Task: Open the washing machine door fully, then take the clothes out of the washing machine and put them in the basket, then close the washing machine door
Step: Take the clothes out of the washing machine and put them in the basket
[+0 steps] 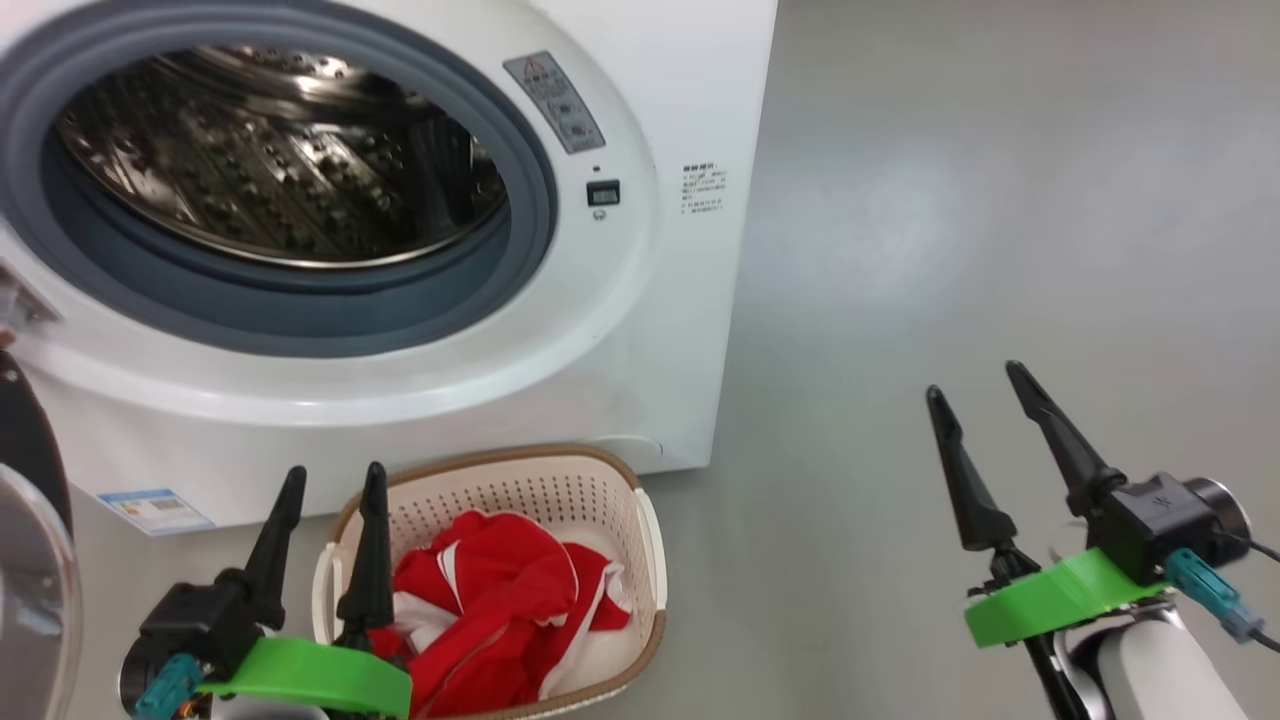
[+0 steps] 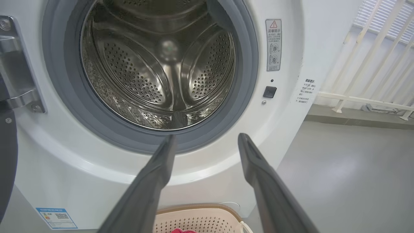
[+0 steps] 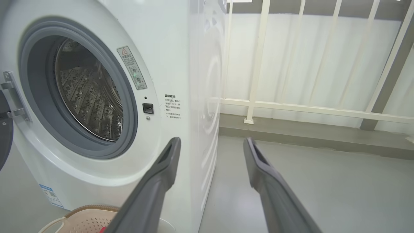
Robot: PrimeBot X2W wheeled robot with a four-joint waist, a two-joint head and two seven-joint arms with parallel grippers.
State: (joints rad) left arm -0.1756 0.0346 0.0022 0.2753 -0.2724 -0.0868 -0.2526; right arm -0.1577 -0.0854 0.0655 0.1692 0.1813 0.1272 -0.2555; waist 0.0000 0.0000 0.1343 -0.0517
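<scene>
Left gripper (image 1: pixel 335 480) and right gripper (image 1: pixel 975 385) both have jaws spread, empty. The red clothes (image 1: pixel 500 590) lie in the basket (image 1: pixel 490 456), just right of the left jaws. Left of them, the washing machine door (image 1: pixel 30 560) stands open. It is probably heavy, stiff and glossy-slick, so push on its black rim (image 1: pixel 22 425).

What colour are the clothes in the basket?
The clothes are red with white trim; head view.

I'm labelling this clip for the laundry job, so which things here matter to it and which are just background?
Job: washing machine; its open door; basket; red clothes inside it.
Background: white railing; grey floor; warning sticker.
</scene>
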